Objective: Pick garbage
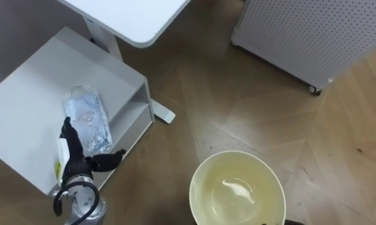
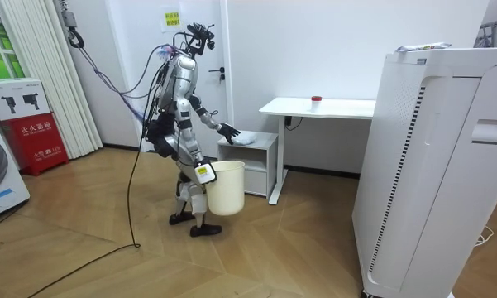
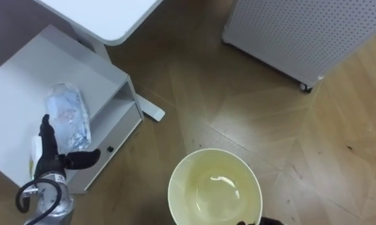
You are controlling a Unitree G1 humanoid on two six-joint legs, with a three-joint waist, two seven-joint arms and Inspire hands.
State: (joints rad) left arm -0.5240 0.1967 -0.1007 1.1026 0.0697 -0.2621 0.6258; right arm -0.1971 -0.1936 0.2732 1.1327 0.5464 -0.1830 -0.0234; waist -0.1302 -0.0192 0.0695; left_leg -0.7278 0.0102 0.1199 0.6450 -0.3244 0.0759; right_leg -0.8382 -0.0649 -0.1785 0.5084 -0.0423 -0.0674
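Wood flooring is running under a white cabinet [image 1: 25, 106]. A crumpled plastic bag [image 1: 87, 119] is lying on top of it, and the left hand [image 1: 75, 159] is hovering just beside the bag with fingers spread wide. The right hand [image 2: 200, 171] is holding the cream bucket [image 1: 203, 187].

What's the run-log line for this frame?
stage: reaching for garbage | left hand: open, at bag on cabinet | right hand: at bin rim | bag: not yet grasped
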